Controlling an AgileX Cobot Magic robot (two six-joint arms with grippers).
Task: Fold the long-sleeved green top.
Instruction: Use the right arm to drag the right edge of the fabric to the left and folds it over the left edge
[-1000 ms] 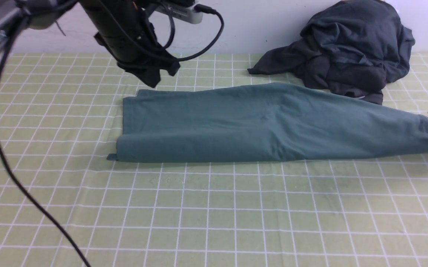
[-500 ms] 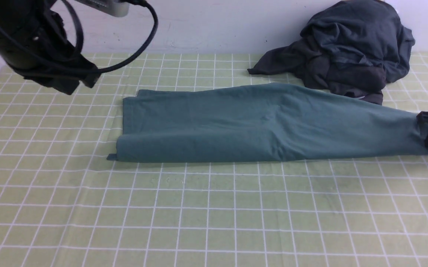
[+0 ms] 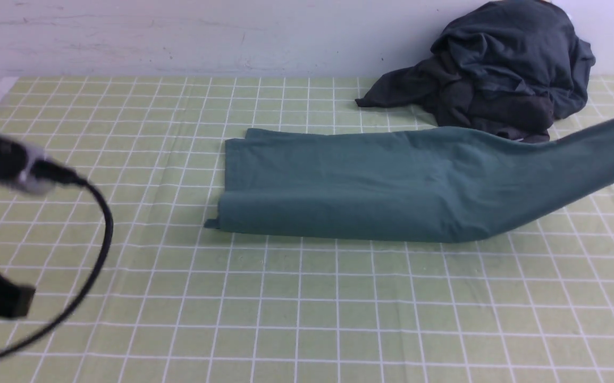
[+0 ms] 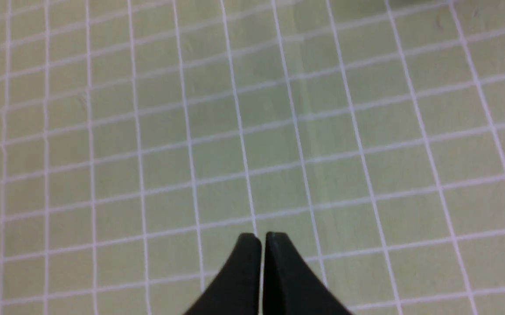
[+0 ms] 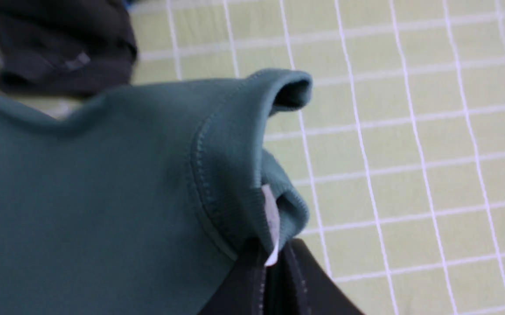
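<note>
Near the dark garment pile, your right fingers pinch the green long-sleeved top's raised neckband; carry it over to the hem. Left fingers: pressed together, empty.

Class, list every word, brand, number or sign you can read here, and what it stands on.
No text is readable.
The white neck label on the green long-sleeved top is edge-on, no print showing.
A small grey patch on the dark garments is too blurred.
</note>
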